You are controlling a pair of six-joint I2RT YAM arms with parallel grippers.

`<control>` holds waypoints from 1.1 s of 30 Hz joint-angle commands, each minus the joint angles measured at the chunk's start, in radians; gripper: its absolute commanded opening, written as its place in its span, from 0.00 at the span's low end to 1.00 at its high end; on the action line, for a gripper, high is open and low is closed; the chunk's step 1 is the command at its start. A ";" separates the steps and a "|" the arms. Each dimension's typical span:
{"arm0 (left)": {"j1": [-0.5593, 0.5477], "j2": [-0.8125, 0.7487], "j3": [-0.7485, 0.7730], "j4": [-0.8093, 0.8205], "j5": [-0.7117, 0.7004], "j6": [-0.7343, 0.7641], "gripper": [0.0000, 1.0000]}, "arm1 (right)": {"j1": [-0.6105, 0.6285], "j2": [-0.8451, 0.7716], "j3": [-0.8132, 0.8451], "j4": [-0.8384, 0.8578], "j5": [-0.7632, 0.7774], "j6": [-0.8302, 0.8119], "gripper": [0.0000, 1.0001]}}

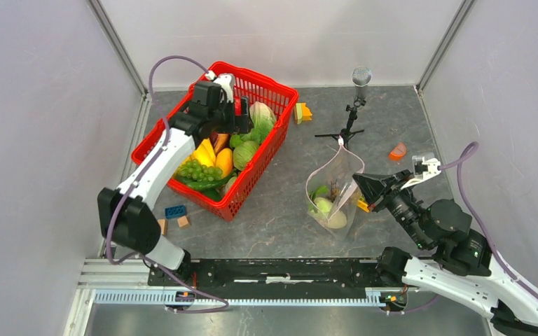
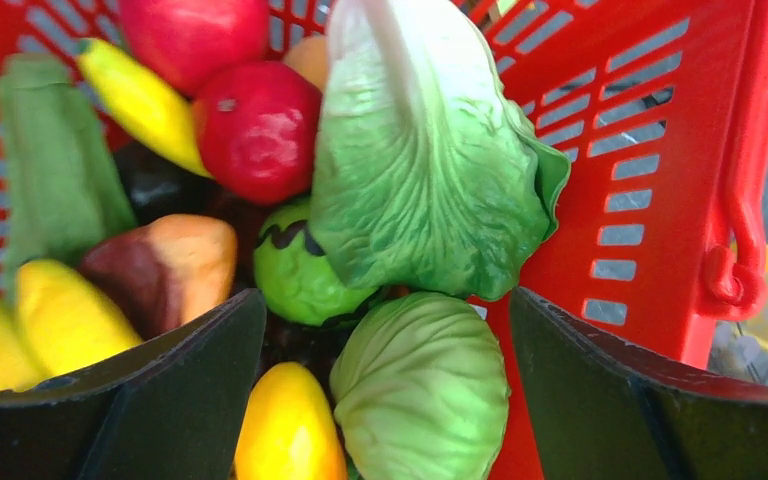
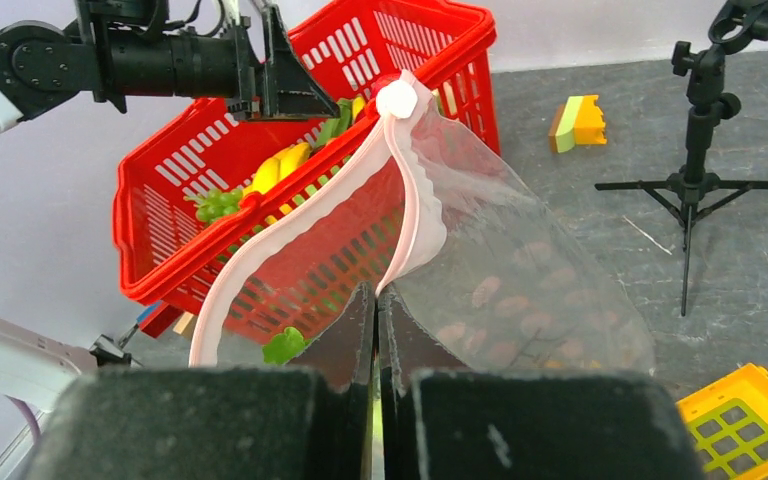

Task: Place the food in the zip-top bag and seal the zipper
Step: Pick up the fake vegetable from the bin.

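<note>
The clear zip-top bag (image 1: 334, 183) stands open on the table with green and cream food (image 1: 326, 206) inside. My right gripper (image 1: 357, 180) is shut on its mouth edge. In the right wrist view, the jaws (image 3: 376, 292) pinch the pink zipper (image 3: 405, 190) of the bag (image 3: 530, 270). My left gripper (image 1: 242, 120) is open above the red basket (image 1: 280, 94). In the left wrist view, my left gripper (image 2: 385, 390) straddles a round green cabbage (image 2: 420, 395). Leafy lettuce (image 2: 420, 170), a red fruit (image 2: 255, 125) and a banana (image 2: 140, 95) lie beyond.
A small black tripod with a microphone (image 1: 351, 115) stands behind the bag. A yellow-orange block (image 1: 302, 112), an orange piece (image 1: 397, 151) and blue and wooden blocks (image 1: 175, 211) lie on the table. A yellow grid toy (image 3: 745, 425) lies beside the bag. Grey walls enclose the table.
</note>
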 commanded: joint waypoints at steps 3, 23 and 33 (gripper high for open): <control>0.026 0.127 0.082 -0.036 0.231 0.147 0.96 | -0.001 0.054 0.022 0.000 0.092 0.034 0.01; 0.029 0.153 0.071 0.075 0.267 0.101 0.16 | 0.000 0.160 -0.011 0.052 0.086 0.118 0.01; 0.040 0.115 0.054 0.118 0.209 0.059 0.09 | -0.001 0.124 -0.016 0.047 0.125 0.113 0.01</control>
